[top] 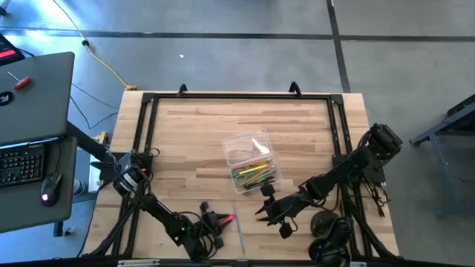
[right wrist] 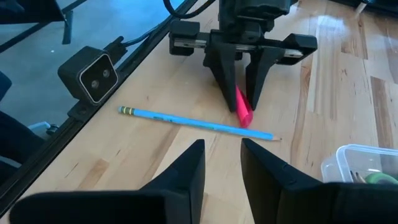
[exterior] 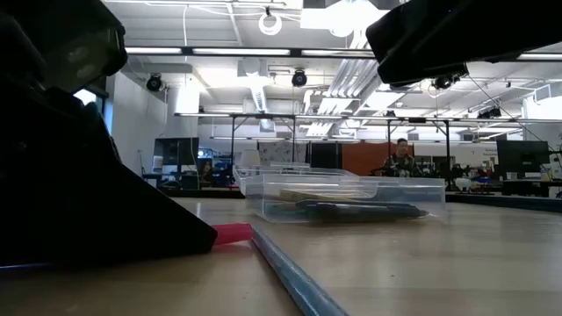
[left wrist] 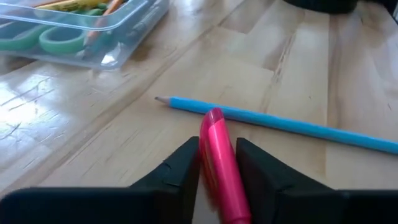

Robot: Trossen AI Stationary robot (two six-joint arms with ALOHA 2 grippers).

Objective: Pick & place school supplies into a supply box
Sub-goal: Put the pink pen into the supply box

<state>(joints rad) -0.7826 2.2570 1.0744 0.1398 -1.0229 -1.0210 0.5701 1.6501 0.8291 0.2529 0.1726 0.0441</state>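
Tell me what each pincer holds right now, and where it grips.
The left pincer straddles the slim pink pen along its body, tip protruding; a firm clamp cannot be told. The right pincer is open and empty.

One pink pen [left wrist: 219, 162], one blue pencil [left wrist: 280, 123], one box [top: 251, 159] (clear plastic).

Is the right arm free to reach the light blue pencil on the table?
Probably yes: the light blue pencil lies bare just ahead of the right hand; only the left hand, around the pink pen, crowds its tip.
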